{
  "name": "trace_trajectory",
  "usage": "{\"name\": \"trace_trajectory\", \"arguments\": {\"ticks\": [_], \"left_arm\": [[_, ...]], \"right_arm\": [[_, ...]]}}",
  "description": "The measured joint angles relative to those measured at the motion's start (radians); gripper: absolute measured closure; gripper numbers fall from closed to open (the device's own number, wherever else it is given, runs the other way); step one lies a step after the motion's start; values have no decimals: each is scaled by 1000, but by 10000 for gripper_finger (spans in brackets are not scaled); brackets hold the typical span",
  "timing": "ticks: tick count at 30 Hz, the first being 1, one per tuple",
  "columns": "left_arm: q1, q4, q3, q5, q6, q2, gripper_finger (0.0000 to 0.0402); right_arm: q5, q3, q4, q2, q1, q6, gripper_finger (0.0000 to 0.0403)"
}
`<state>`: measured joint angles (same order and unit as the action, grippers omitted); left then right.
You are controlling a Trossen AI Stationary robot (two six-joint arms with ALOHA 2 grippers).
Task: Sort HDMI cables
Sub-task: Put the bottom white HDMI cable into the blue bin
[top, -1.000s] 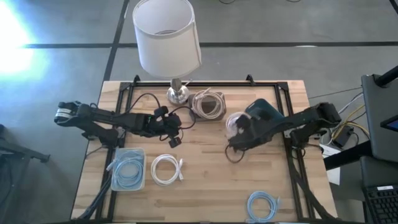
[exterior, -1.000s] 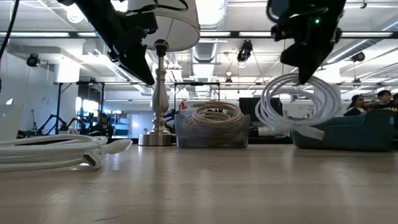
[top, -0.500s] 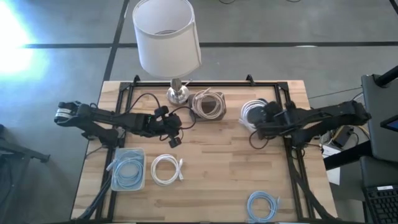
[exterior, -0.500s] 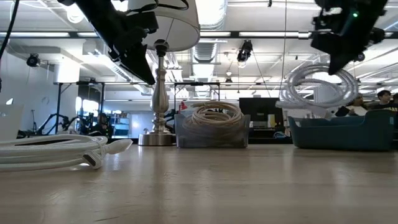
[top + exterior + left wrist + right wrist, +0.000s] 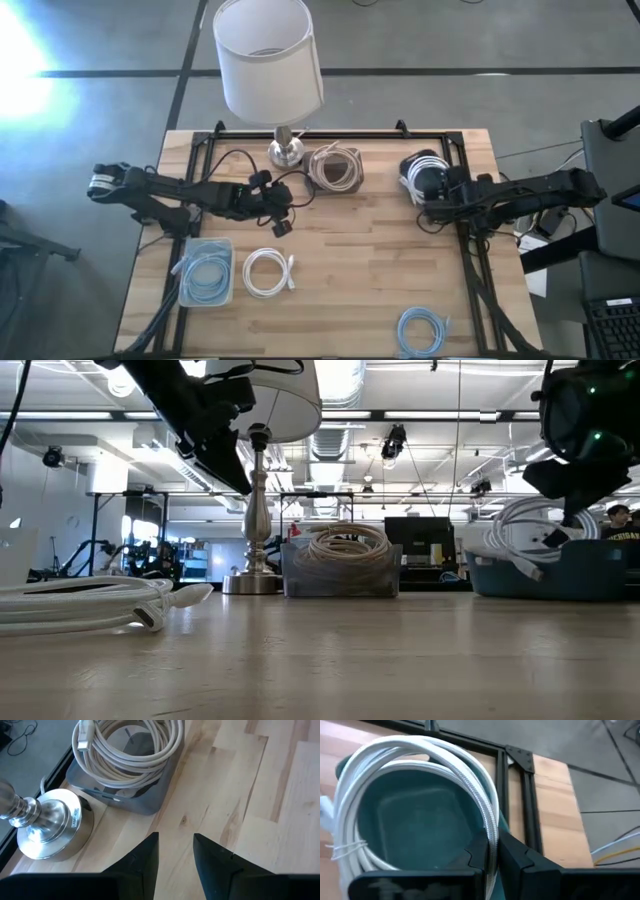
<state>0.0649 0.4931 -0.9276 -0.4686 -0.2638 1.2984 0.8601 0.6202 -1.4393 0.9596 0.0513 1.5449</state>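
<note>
My right gripper (image 5: 492, 846) is shut on a white HDMI cable coil (image 5: 420, 765) and holds it over the teal bin (image 5: 415, 820) near the table's far right; the low view shows the coil (image 5: 515, 530) at the bin's rim (image 5: 560, 575). My left gripper (image 5: 176, 842) hovers open above bare wood near the grey bin (image 5: 135, 802) that holds a beige coil (image 5: 132, 750). Elsewhere, a light blue coil (image 5: 206, 275) lies in a clear bin, a white coil (image 5: 268, 272) lies flat on the table, and another light blue coil (image 5: 424, 330) lies at the near edge. My right gripper pinches the bundled strands on one side of the white coil (image 5: 494, 827) between its two fingers, which lie across the strands. The coil hangs tilted in front of the fingers above the teal bin's inside. Whether it touches the bin, I cannot tell.
A lamp stands at the far edge, its metal base (image 5: 285, 151) beside the grey bin and its white shade (image 5: 268, 55) overhead. A black frame (image 5: 455, 150) runs along the table's far and side edges. Bare wood lies in the table's middle (image 5: 350, 260).
My right gripper has carried the white coil from the table's middle toward the right and far edges, over the teal bin, and has kept it at about the same height. The coil now hangs at the bin's rim.
</note>
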Motion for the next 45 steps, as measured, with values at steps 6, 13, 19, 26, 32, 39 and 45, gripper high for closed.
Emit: {"name": "trace_trajectory", "arguments": {"ticks": [6, 13, 19, 26, 32, 39, 45], "left_arm": [[-2, -8, 0, 0, 5, 0, 277], [-2, -8, 0, 0, 6, 0, 277], [-2, -8, 0, 0, 7, 0, 277], [-2, -7, 0, 0, 7, 0, 277], [-2, -7, 0, 0, 7, 0, 277], [-2, -8, 1, 0, 7, 0, 277], [-2, -16, 26, 0, 7, 0, 277]], "right_arm": [[8, 70, 9, -5, 0, -78, 379], [121, 216, 5, -2, 0, -188, 378], [213, 277, -77, -2, -10, -276, 378], [215, 239, -110, 2, -86, -229, 378], [213, 163, -109, 38, -180, -124, 379], [108, 148, -102, 122, -237, -110, 379], [75, 148, -99, 200, -238, -163, 380]]}}
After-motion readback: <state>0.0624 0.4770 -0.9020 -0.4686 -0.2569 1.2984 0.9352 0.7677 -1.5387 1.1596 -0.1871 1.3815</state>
